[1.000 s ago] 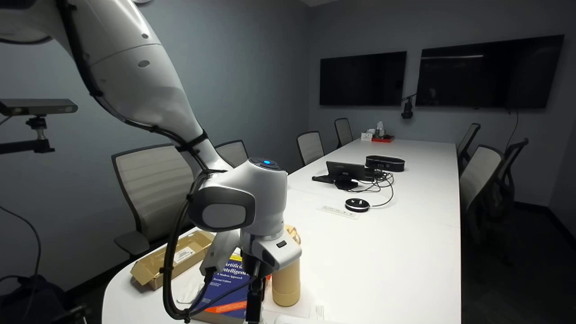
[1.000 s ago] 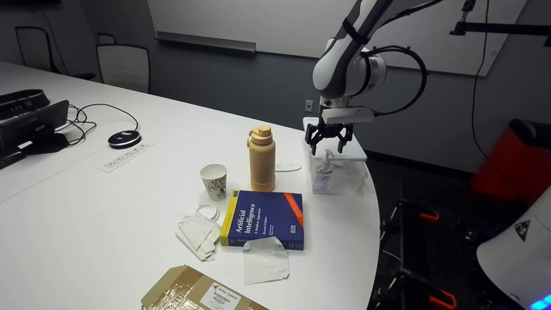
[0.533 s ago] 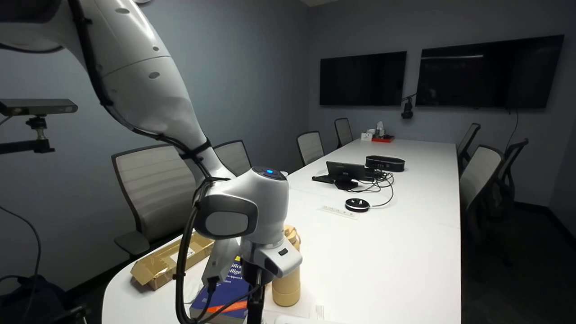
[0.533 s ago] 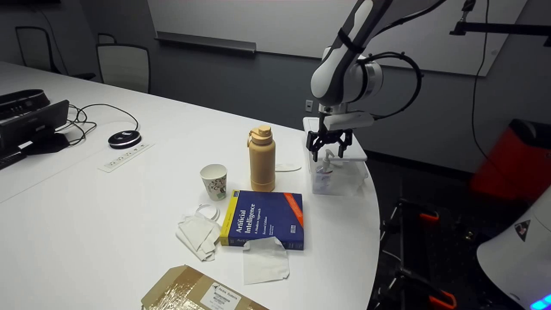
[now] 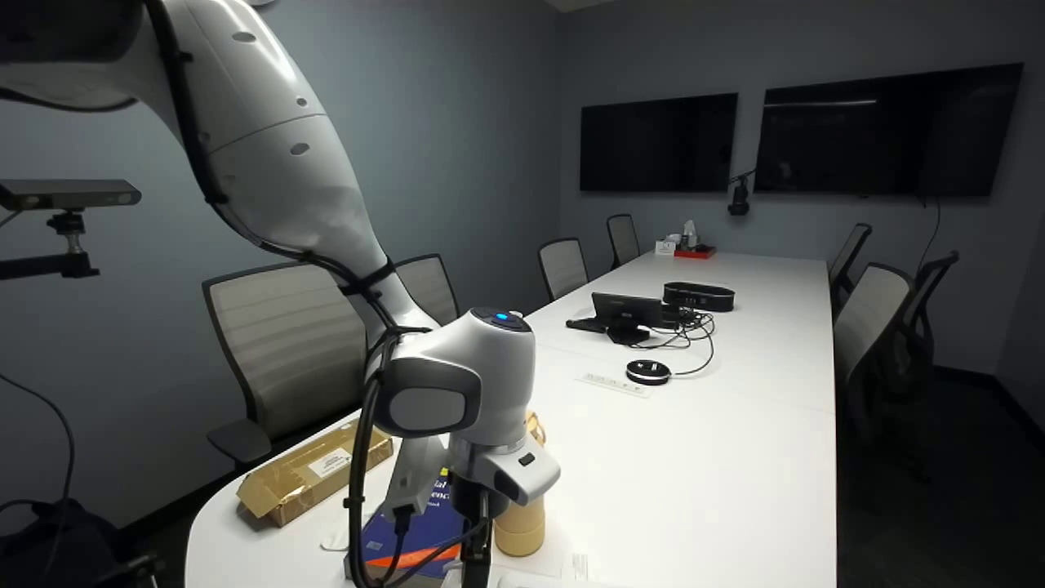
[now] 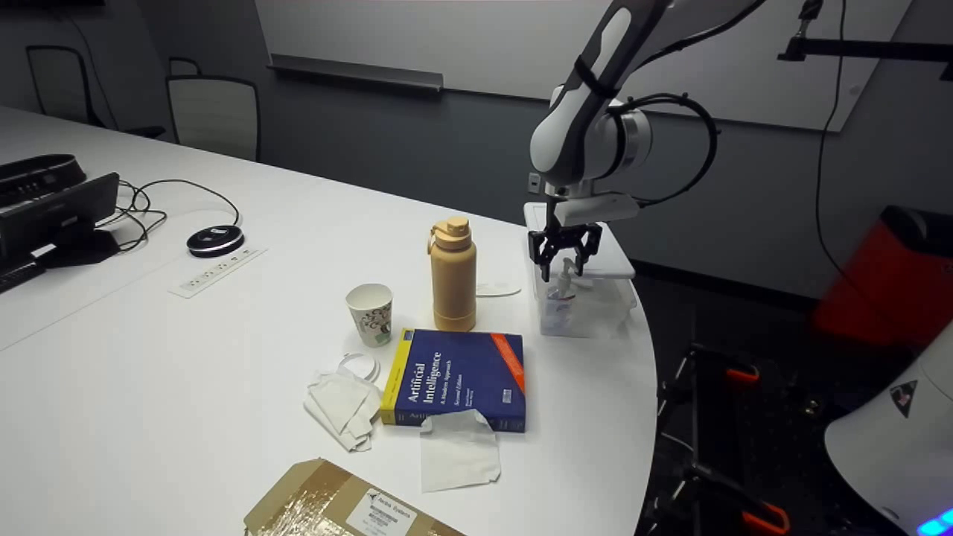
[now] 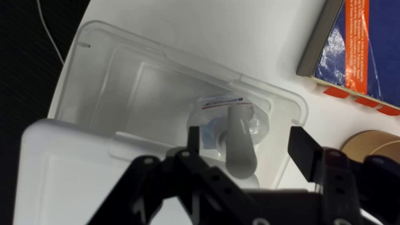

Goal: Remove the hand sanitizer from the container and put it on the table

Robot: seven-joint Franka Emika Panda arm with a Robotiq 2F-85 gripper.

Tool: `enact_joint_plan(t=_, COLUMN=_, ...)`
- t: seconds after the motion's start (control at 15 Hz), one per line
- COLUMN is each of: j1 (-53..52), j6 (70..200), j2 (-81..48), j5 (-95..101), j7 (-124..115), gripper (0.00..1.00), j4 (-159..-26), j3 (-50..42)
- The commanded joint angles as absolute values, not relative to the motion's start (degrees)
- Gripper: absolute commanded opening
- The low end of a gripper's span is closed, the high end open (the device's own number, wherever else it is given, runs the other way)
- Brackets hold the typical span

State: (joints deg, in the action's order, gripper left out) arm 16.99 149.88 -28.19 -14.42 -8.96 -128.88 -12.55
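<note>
Wrist view: the black gripper [image 7: 246,142] is released, its fingers [image 7: 301,147] spread well apart. Between them rises the pump head [image 7: 240,156] of the hand sanitizer [image 7: 233,126], with a gap on either side. The hand sanitizer stands upright inside the clear plastic container [image 7: 156,90], toward the end nearer the blue book [image 7: 384,56]. A white lid [image 7: 75,178] lies over part of the container, which rests on the white table [image 7: 218,37] near its curved edge.

In an exterior view, a tan cardboard box [image 6: 327,495] lies nearest, cut off by the frame. Past it, a white napkin [image 6: 460,454] overlaps the spine of the book; folded napkins [image 6: 344,409] and a round white item [image 6: 360,366] lie beside the book. Behind these a patterned paper cup [image 6: 370,316] and a tall tan bottle [image 6: 454,286] stand upright, the tan bottle between the paper cup and the container. Well apart, a round black device [image 6: 215,240] sits near a socket strip [image 6: 218,273], and chairs [image 6: 214,119] stand along the table's far side. Farthest off, in an exterior view, two dark screens [image 5: 660,143] hang on the end wall [image 5: 653,65].
</note>
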Motion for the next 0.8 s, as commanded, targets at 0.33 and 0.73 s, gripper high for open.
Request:
enact_joint_plan(t=0.33, j1=17.61, j6=145.54, j2=-27.62, j5=-12.78, j7=-8.1, gripper=0.05, j4=-128.17, j3=-13.19)
enact_joint_plan(t=0.73, j1=16.83, j6=144.22, j2=-26.26, j5=-12.25, j7=-9.99, gripper=0.07, j4=-127.96, j3=-14.23)
